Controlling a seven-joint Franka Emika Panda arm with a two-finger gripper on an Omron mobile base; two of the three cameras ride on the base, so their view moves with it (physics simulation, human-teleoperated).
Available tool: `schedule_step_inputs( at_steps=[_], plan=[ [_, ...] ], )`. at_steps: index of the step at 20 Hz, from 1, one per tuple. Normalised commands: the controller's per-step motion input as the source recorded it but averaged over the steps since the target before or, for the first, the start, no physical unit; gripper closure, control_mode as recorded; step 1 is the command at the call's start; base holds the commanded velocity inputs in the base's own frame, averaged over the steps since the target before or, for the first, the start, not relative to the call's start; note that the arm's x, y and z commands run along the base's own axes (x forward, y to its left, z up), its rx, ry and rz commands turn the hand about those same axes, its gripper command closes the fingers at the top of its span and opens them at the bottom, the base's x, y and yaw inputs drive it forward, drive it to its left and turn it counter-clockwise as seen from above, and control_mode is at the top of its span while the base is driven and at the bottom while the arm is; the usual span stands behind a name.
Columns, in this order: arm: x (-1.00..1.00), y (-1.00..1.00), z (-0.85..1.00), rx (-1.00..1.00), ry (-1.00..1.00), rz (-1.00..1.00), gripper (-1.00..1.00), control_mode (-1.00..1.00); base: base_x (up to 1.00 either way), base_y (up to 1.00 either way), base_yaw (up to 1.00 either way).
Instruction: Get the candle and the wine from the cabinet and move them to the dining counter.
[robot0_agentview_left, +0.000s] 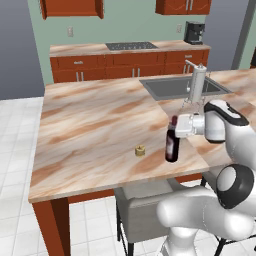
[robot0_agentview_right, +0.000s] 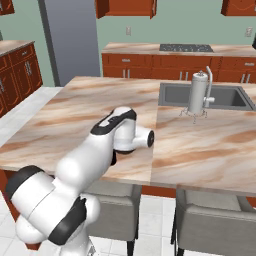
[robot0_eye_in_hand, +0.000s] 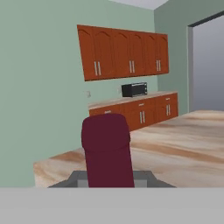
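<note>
Two task items are sitting near the front edge of the tan marble dining counter (robot0_agentview_left: 90, 125): dark maroon-capped wine bottle (robot0_agentview_left: 172, 145) standing upright, neck apparently gripped by the gripper (robot0_agentview_left: 176, 126), tiny tan candle (robot0_agentview_left: 140, 150) beside it.

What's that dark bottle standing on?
The wine stands upright on the dining counter, near its front edge, with the candle beside it. The robot's hand covers its neck, so the fingers' grip stays unseen.
</note>
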Motion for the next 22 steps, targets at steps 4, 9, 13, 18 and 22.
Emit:
schedule_step_inputs(
  at_steps=[4, 9, 13, 18, 22],
  plan=[
    [0.24, 0.00, -0.09, 0.00, 0.00, 0.00, 1.00, -1.00, 0.00, 0.00, 0.00],
    [0.43, 0.00, 0.00, 0.00, 0.00, 0.00, 1.00, -1.00, 0.00, 0.00, 0.00],
    [0.46, 0.00, 0.00, 0.00, 0.00, 0.00, 1.00, -1.00, 0.00, 0.00, 0.00],
    [0.34, 0.00, -0.05, 0.00, 0.00, 0.00, 1.00, -1.00, 0.00, 0.00, 0.00],
    [0.17, 0.00, -0.17, 0.01, 0.02, 0.00, 1.00, -1.00, 0.00, 0.00, 0.00]
  ],
)
